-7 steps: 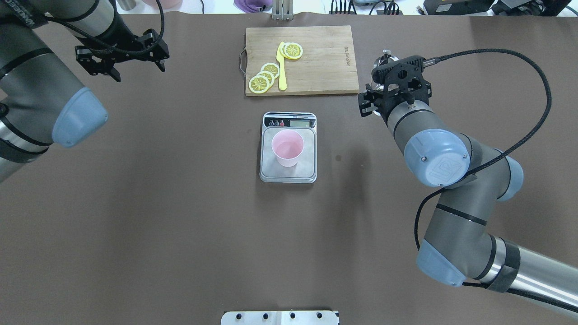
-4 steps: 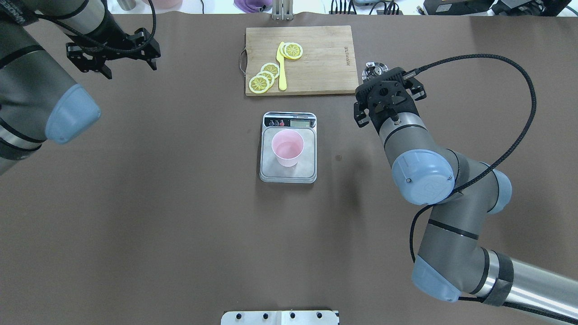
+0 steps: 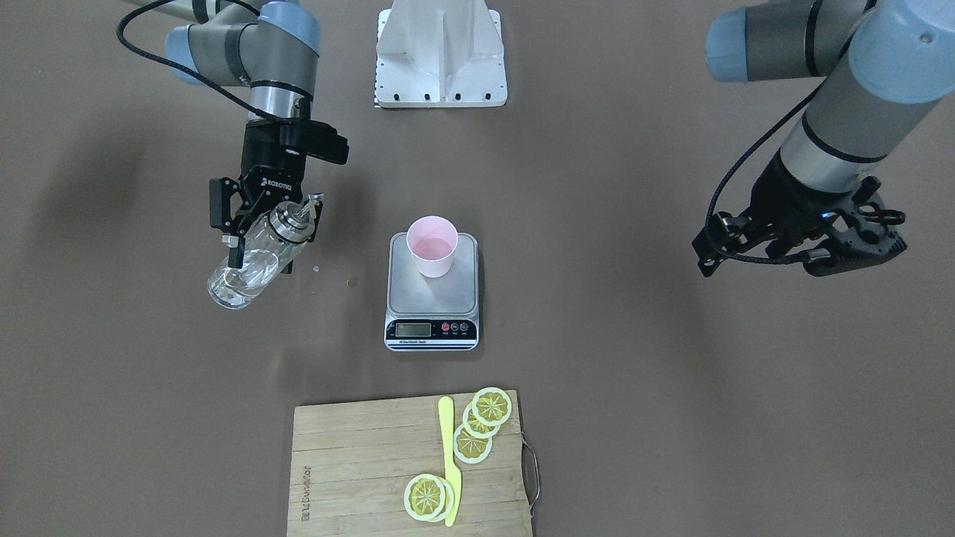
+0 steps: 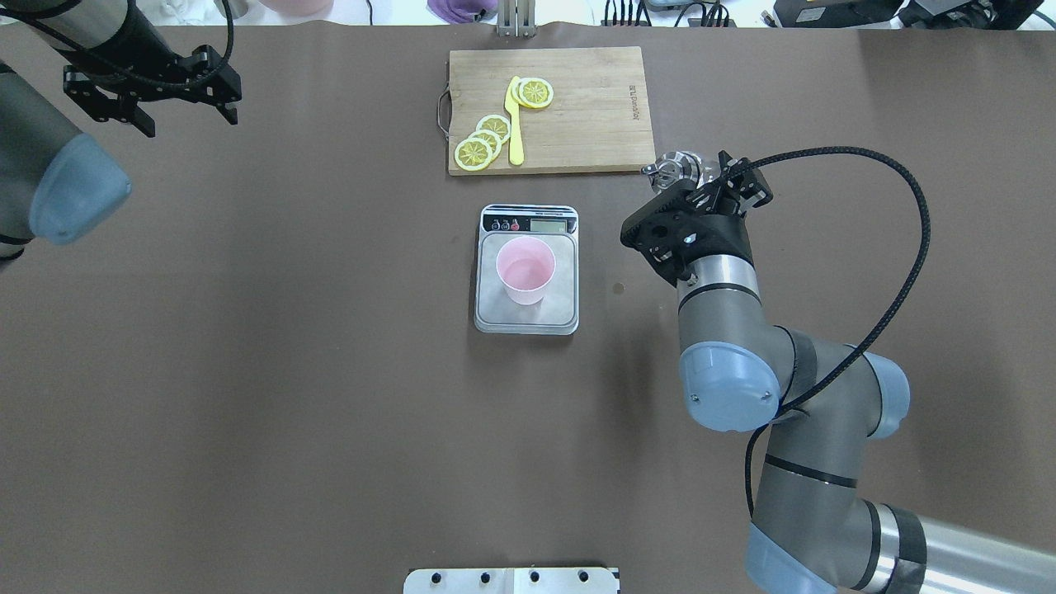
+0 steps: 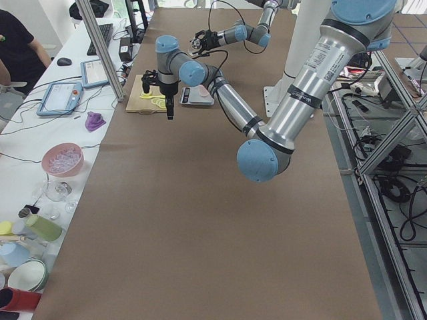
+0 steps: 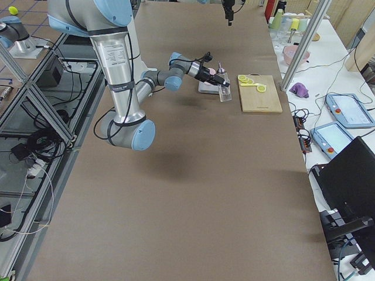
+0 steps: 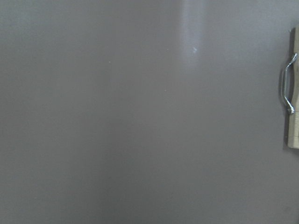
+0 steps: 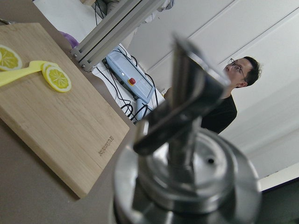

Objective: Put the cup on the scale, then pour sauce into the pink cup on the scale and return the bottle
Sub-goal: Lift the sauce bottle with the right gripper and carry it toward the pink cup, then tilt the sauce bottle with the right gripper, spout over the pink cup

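Right gripper point(image 3: 270, 237) is clamped on the bottle point(image 3: 250, 268) just below its silver pour-spout cap point(image 3: 287, 221), with a finger on either side of the glass. It holds the bottle in the air, off to the side of the scale point(image 3: 433, 302). The front-facing camera shows the bottle tilted, its base out toward the operators' side, with clear sauce point(image 3: 233, 287) visible through the glass near the base. In the overhead camera the wrist hides all but the cap. The pink cup point(image 3: 431, 246) stands upright on the scale's steel platform. Left gripper point(image 4: 191, 124) hangs with its fingers spread wide and nothing between them, well apart over the far left part of the table. The right wrist camera shows the spout close up against the cutting board point(image 8: 56, 116), with lemon slices point(image 8: 56, 77) on it and a person beyond the table. The left wrist camera sees only brown table point(image 7: 140, 116) and the board's metal handle point(image 7: 286, 84).
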`<act>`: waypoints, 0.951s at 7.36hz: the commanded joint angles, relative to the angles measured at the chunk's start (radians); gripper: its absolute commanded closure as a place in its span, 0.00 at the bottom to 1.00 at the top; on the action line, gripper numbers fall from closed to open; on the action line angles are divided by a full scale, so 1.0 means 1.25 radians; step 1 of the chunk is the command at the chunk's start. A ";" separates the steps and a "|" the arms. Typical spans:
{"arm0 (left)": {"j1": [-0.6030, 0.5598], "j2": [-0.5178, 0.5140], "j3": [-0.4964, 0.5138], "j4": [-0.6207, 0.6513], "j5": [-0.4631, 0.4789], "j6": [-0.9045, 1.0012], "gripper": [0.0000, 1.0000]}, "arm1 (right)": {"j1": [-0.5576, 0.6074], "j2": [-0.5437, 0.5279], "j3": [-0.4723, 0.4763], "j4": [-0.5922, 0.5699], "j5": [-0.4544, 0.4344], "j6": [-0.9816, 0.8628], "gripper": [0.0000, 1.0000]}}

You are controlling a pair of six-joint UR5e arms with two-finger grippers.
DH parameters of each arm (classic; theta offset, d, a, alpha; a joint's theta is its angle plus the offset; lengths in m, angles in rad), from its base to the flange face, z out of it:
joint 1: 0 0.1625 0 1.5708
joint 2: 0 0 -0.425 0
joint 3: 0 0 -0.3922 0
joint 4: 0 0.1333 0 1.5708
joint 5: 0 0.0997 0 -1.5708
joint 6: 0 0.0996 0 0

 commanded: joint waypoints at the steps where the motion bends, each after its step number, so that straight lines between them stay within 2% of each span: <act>1: -0.024 0.057 -0.026 -0.001 -0.009 0.058 0.02 | -0.043 0.003 -0.001 -0.074 -0.098 -0.032 1.00; 3: -0.046 0.090 -0.028 -0.001 -0.010 0.111 0.02 | -0.076 0.012 -0.007 -0.149 -0.192 -0.032 1.00; 5: -0.051 0.136 -0.038 -0.007 -0.009 0.117 0.02 | -0.092 0.024 -0.011 -0.205 -0.245 -0.033 1.00; 7: -0.062 0.150 -0.046 -0.006 -0.009 0.117 0.02 | -0.096 0.052 -0.048 -0.215 -0.276 -0.055 1.00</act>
